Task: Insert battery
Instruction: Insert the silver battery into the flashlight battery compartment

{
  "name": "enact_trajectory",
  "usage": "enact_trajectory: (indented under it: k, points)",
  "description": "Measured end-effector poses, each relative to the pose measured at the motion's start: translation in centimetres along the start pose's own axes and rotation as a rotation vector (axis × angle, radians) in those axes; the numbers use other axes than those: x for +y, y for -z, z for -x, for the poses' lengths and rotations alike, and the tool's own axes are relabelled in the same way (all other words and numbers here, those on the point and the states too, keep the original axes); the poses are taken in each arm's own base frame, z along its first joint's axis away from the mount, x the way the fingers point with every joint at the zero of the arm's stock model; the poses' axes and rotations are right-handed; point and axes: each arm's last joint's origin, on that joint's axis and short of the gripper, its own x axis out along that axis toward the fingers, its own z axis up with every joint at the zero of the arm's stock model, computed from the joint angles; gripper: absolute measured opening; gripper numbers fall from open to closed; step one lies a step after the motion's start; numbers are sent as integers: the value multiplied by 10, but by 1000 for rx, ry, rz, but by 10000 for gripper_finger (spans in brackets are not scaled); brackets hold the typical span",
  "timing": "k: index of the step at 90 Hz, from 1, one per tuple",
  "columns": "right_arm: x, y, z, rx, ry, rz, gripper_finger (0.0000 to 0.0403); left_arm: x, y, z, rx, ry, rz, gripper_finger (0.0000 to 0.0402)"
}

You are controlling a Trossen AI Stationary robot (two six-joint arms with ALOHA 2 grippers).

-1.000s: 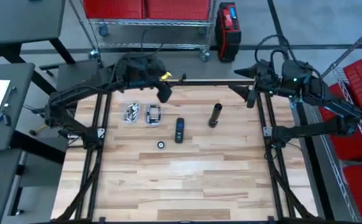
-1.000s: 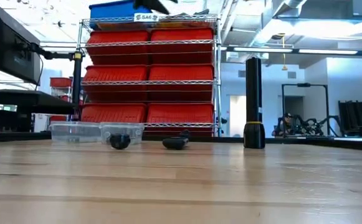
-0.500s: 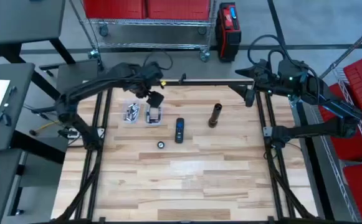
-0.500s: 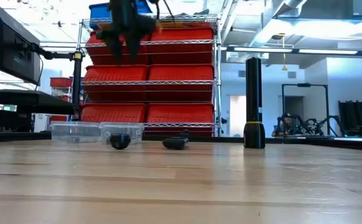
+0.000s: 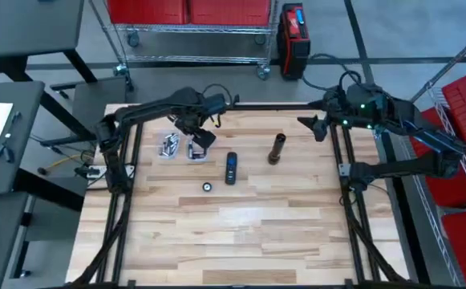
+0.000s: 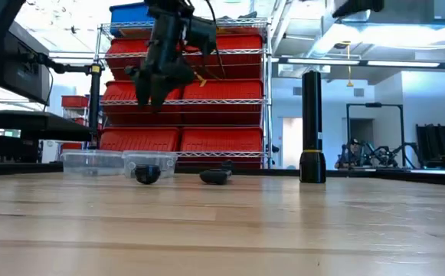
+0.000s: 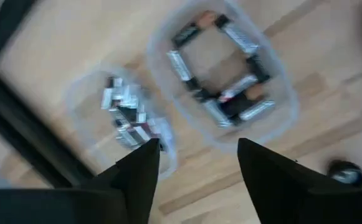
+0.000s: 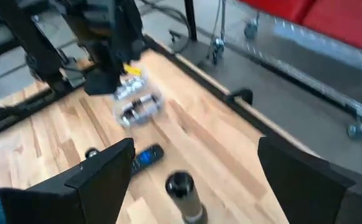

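Observation:
Two clear tubs of batteries stand at the far left of the table: one (image 7: 230,68) with larger cells, one (image 7: 128,115) with small cells. My left gripper (image 7: 196,168) hangs open above them (image 6: 155,90), touching nothing. A black flashlight (image 5: 277,148) stands upright on its wider end (image 6: 312,167). A dark blue oblong piece (image 5: 231,167) and a small black cap (image 5: 207,187) lie flat on the wood. My right gripper (image 8: 202,180) is open at the far right edge (image 5: 317,127), well above the table.
Black frame rails (image 5: 128,160) run along the table's left, right and far sides. The near half of the wooden top (image 5: 241,241) holds nothing. Red bins on a wire rack (image 6: 184,92) stand beyond the far edge.
My left gripper has come down from high over the far edge and toward the near side, and now hangs over the two battery tubs. My right arm has shifted a little toward the table's left. The things on the table have stayed put.

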Motion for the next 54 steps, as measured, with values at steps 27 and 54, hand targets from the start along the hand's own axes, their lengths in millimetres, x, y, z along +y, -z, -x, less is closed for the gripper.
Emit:
enact_trajectory:
  k: [27,54]
  points:
    - [1,11,-15,34,6,-53,329,-3,15,-44,115,39,105,175]
    - [1,10,-14,26,3,-43,329,-13,23,-74,73,69,213,175]
